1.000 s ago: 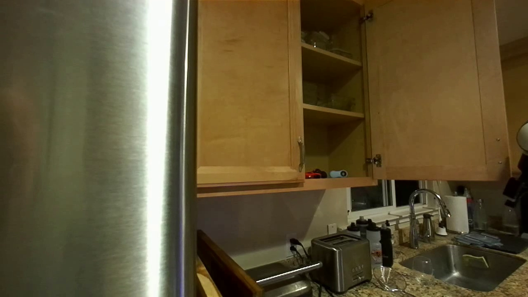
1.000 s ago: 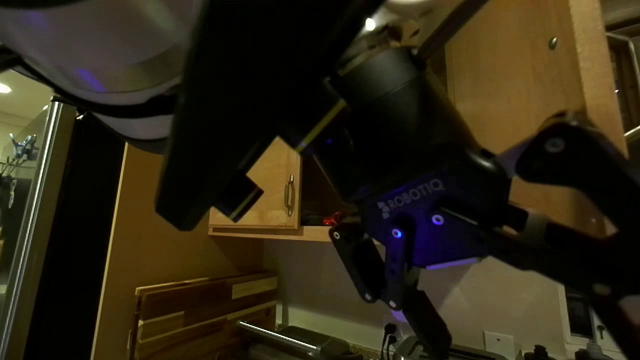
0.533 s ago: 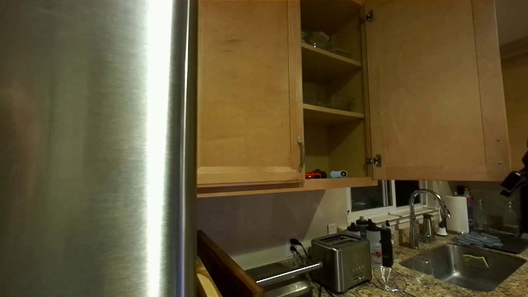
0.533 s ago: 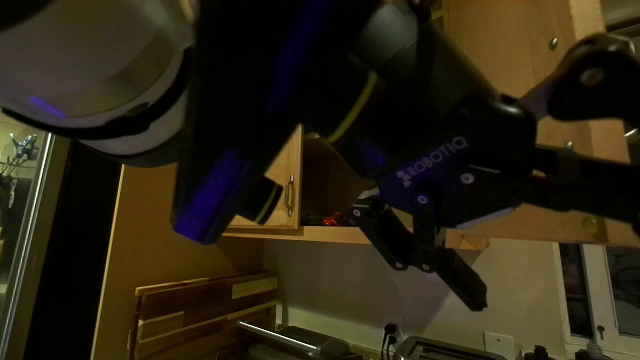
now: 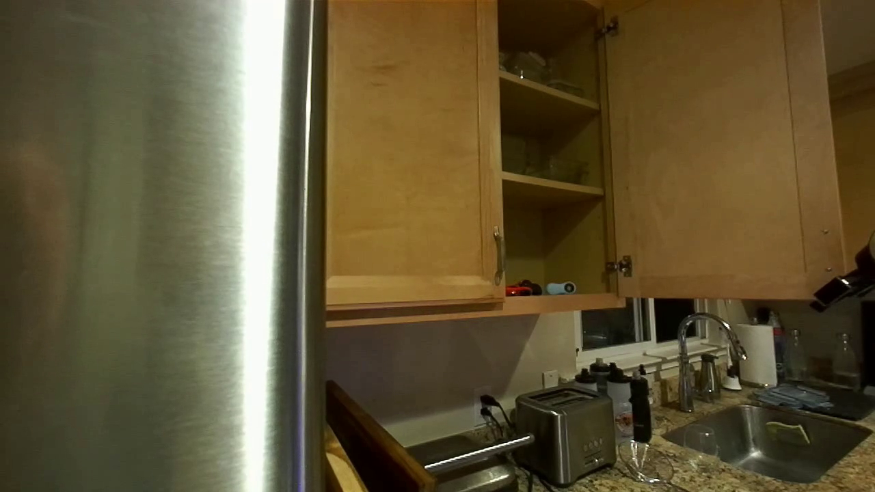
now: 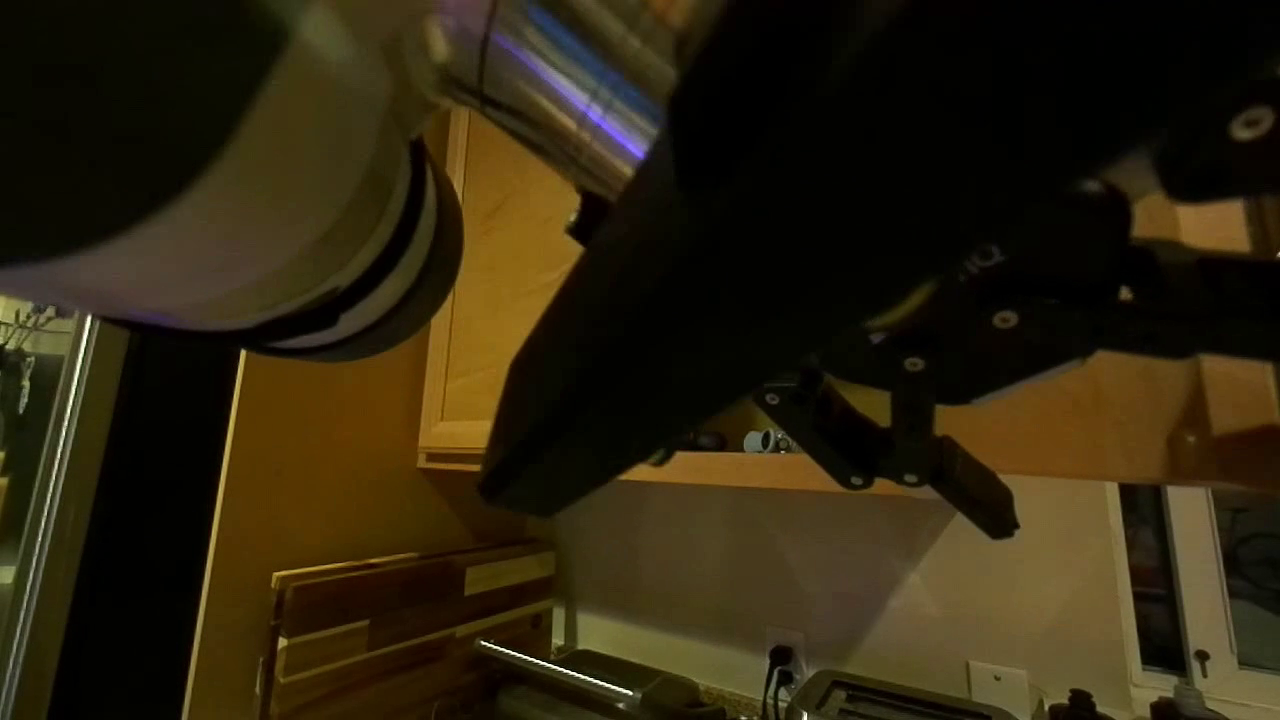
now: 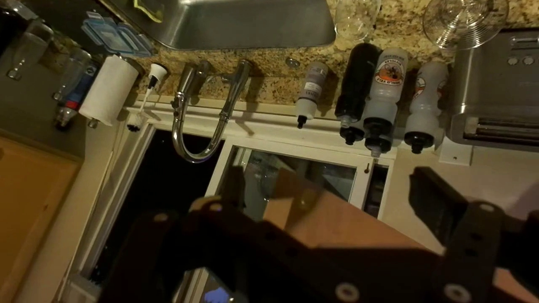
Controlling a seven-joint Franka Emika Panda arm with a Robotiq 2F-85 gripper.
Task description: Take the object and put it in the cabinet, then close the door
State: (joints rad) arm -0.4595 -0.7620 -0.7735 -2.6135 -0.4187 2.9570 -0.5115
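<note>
The honey-coloured wooden cabinet (image 5: 574,236) has its right side open. Its door (image 5: 718,150) stands swung wide to the right; it also shows in an exterior view (image 6: 1130,430). A light-blue cylinder (image 5: 560,288) and a red-and-black item (image 5: 521,289) lie on the cabinet's bottom shelf; I cannot tell which is the task's object. My gripper (image 7: 328,172) is open with nothing between its fingers. The door's lower corner (image 7: 332,214) shows behind and between the fingers in the wrist view; I cannot tell whether they touch. In an exterior view, a finger (image 5: 830,294) shows beside the door's free lower corner.
The matching door (image 5: 410,150) at the left is shut. A large steel appliance (image 5: 150,246) stands at the left. Below are a toaster (image 5: 567,437), bottles (image 5: 618,393), a faucet (image 5: 683,355) and a sink (image 5: 752,454). Cutting boards (image 6: 410,620) lean by the wall.
The gripper has moved up and to the right in the exterior view where the arm fills the picture. Its finger reaches further in from the right edge elsewhere. Door and shelf items have not moved.
</note>
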